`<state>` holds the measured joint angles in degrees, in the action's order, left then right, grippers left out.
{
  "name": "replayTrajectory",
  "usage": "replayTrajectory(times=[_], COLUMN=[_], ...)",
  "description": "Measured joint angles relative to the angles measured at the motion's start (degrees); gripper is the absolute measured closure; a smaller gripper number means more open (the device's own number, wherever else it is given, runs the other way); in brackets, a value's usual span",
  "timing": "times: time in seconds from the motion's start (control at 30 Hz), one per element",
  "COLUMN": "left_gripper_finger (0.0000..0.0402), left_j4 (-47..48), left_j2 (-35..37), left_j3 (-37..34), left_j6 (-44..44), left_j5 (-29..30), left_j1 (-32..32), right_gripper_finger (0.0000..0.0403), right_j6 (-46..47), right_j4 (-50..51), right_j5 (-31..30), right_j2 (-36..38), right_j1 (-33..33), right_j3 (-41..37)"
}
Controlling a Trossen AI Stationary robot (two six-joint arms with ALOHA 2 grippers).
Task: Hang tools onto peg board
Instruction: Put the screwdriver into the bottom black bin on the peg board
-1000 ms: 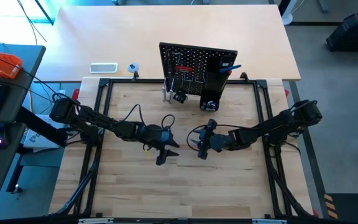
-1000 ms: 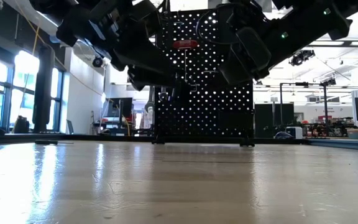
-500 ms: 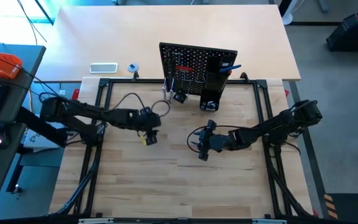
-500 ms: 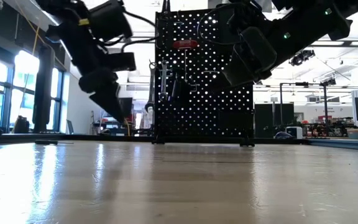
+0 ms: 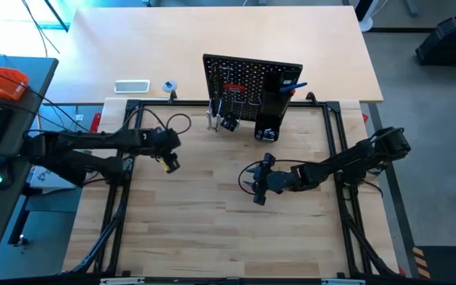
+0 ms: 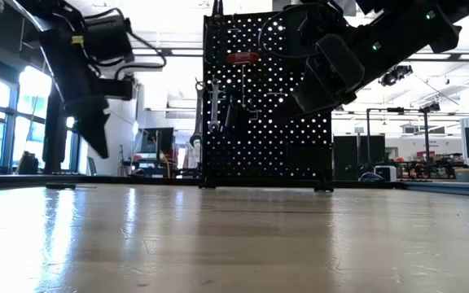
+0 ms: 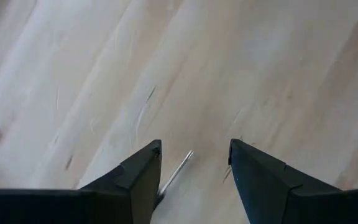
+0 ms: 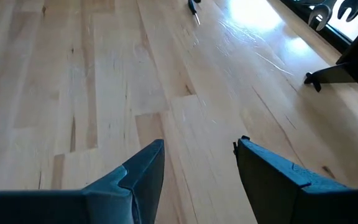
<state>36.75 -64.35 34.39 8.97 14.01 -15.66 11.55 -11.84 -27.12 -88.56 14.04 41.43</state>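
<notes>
The peg board (image 5: pixel 252 87) is stood upright at the far edge of the bench (image 5: pixel 228 229), and tools (image 5: pixel 228 111) are seen hung on its hooks: a red-handled screwdriver (image 5: pixel 234 87) and a silver wrench (image 6: pixel 214 106) among them. A blue handle (image 5: pixel 293 85) is seen at the black box holder (image 5: pixel 274 103); what else is held in it cannot be told. A tool is seen left on the bench, so the hanging is judged not yet done. The left gripper (image 5: pixel 167 161) is held at the bench's left side, jaws open and empty. The right gripper (image 5: pixel 258 188) is held mid-bench, jaws likewise open and empty. Picking up and hanging the tool left on the bench seems called for.
</notes>
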Motion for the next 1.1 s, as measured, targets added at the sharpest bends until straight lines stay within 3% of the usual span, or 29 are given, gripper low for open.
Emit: replayTrajectory(times=[0.67, 1.1], left_gripper_finger=[0.0218, 0.0218], left_j4=[5.6, 8.8], left_j2=[-8.0, -12.2], left_j3=[0.0, 0.0], left_j6=[9.4, 17.2], left_j5=[-1.4, -2.1], left_j1=[-16.5, -18.4], right_gripper_finger=[0.0208, 0.0208], right_j6=[-2.6, -5.6], right_j4=[0.4, 0.4], right_j5=[0.8, 1.7], right_j2=[0.0, 0.0], right_j1=[2.4, 2.5], right_j3=[0.0, 0.0])
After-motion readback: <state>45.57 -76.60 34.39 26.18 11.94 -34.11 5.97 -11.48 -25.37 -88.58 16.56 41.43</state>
